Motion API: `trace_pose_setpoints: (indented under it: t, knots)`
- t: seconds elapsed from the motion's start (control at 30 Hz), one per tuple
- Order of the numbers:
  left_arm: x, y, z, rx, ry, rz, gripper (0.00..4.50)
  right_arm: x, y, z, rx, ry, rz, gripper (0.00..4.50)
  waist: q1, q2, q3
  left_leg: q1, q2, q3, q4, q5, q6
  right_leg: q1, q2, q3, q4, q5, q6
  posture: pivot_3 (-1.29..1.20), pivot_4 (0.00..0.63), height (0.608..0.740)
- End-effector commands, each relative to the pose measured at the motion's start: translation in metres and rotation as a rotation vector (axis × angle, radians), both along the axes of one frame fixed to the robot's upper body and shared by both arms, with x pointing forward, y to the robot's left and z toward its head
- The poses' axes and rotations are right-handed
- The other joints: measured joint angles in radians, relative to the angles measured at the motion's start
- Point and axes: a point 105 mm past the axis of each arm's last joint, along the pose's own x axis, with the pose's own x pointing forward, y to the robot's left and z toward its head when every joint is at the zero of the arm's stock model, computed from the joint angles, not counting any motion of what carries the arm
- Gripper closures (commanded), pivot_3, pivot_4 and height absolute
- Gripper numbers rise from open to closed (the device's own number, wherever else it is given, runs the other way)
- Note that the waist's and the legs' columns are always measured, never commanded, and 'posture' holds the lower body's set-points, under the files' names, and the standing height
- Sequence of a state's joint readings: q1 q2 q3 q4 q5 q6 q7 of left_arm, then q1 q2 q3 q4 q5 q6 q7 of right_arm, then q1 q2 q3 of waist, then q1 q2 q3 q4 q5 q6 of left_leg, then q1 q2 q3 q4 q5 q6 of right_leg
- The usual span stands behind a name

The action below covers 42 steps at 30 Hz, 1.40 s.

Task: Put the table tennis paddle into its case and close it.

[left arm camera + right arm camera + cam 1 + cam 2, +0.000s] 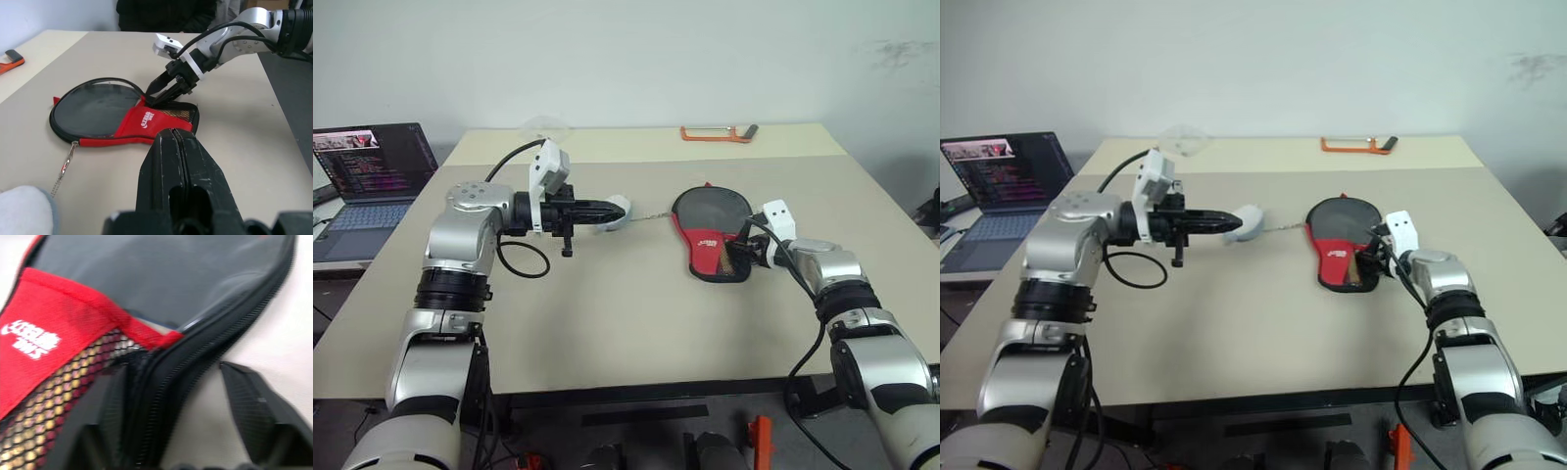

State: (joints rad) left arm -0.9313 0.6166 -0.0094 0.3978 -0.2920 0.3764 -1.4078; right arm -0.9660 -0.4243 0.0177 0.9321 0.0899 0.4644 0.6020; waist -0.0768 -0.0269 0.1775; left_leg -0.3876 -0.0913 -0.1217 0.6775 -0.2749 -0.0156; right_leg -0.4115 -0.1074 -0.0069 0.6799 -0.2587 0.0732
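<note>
With the table tennis paddle (pixel 95 105) already inside the case (pixel 710 235) a little right of the table's (pixel 636 323) middle, the half-open right gripper (pixel 164 93) should pinch the zipper edging firmly while the closed left gripper (pixel 607 211) stays clear.

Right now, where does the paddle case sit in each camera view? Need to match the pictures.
Left eye view: case right of centre, on the table, at the right gripper.
Right eye view: case right of centre.
Left wrist view: case left of centre, beyond the shut left gripper.
Right wrist view: case close up, zipper edge between the fingers.
Shared landmark: white logo on the red panel.
</note>
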Motion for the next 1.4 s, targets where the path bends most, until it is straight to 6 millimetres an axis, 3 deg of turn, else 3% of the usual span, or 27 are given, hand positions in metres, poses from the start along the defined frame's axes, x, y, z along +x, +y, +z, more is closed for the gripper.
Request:
trace_pose_setpoints:
  t: [0.03, 0.13, 0.27, 0.37, 0.47, 0.7, 0.93, 1.13, 1.4]
  knots:
    - [-0.003, 0.007, 0.0, 0.018, -0.01, -0.005, 4.5, -0.008, 0.008, -0.031, -0.038, 0.104, 0.014, 2.71, -0.003, 0.0, 0.0, 0.004, 0.0, 0.0, -0.001, 0.0, 0.0, 0.004, 0.0, 0.0, 0.0, 0.0, 0.0, 0.0, 0.15, 0.74]
    - [-0.008, 0.014, -0.006, 0.021, 0.023, -0.017, 4.5, -0.006, 0.015, -0.03, -0.02, 0.102, 0.018, 3.57, -0.009, 0.0, 0.0, 0.008, 0.001, 0.0, -0.001, -0.002, 0.003, 0.007, 0.001, 0.001, 0.0, 0.0, 0.0, 0.0, 0.15, 0.74]
    - [-0.021, 0.036, -0.029, 0.096, 0.095, -0.034, 4.5, 0.001, 0.041, -0.012, 0.059, 0.07, 0.066, 4.49, -0.018, 0.001, -0.001, 0.011, 0.003, 0.002, -0.002, -0.002, 0.003, 0.006, 0.003, 0.004, 0.001, 0.001, -0.002, 0.0, 0.15, 0.74]
    - [-0.025, 0.046, -0.039, 0.127, 0.127, -0.021, 4.5, 0.003, 0.054, -0.003, 0.092, 0.052, 0.094, 4.49, -0.018, 0.001, -0.001, 0.01, 0.005, 0.002, -0.002, -0.002, 0.003, 0.005, 0.005, 0.005, 0.001, 0.001, -0.002, 0.0, 0.15, 0.74]
    - [-0.038, 0.05, -0.045, 0.153, 0.154, -0.034, 4.5, 0.0, 0.084, 0.012, 0.146, 0.031, 0.165, 4.49, -0.026, 0.001, -0.001, 0.01, 0.01, 0.008, -0.002, -0.003, 0.002, 0.003, 0.009, 0.01, 0.001, 0.002, -0.004, 0.0, 0.15, 0.74]
    - [-0.059, 0.039, -0.039, 0.144, 0.18, -0.071, 4.5, -0.031, 0.131, 0.014, 0.24, 0.05, 0.225, 4.49, -0.032, 0.001, -0.001, 0.003, 0.019, 0.015, -0.003, -0.005, -0.003, -0.011, 0.018, 0.022, 0.002, 0.004, -0.007, 0.0, 0.15, 0.74]
    - [-0.074, 0.028, -0.035, 0.139, 0.224, -0.132, 4.5, -0.074, 0.149, 0.014, 0.302, 0.098, 0.278, 4.49, -0.019, 0.001, 0.0, 0.003, 0.018, 0.018, -0.006, -0.006, -0.002, -0.012, 0.019, 0.022, 0.001, 0.004, -0.007, 0.0, 0.15, 0.74]
    - [-0.099, 0.021, -0.041, 0.165, 0.297, -0.219, 4.5, -0.109, 0.161, 0.005, 0.304, 0.142, 0.327, 4.49, -0.011, 0.001, 0.0, 0.005, 0.018, 0.02, -0.011, -0.006, -0.002, -0.012, 0.019, 0.023, -0.001, 0.004, -0.007, 0.0, 0.15, 0.74]
    - [-0.115, 0.041, -0.054, 0.193, 0.327, -0.197, 4.5, -0.138, 0.145, -0.005, 0.307, 0.202, 0.294, 4.49, -0.004, 0.001, 0.0, 0.006, 0.019, 0.021, -0.014, -0.006, -0.002, -0.012, 0.019, 0.023, -0.002, 0.004, -0.008, 0.0, 0.15, 0.74]
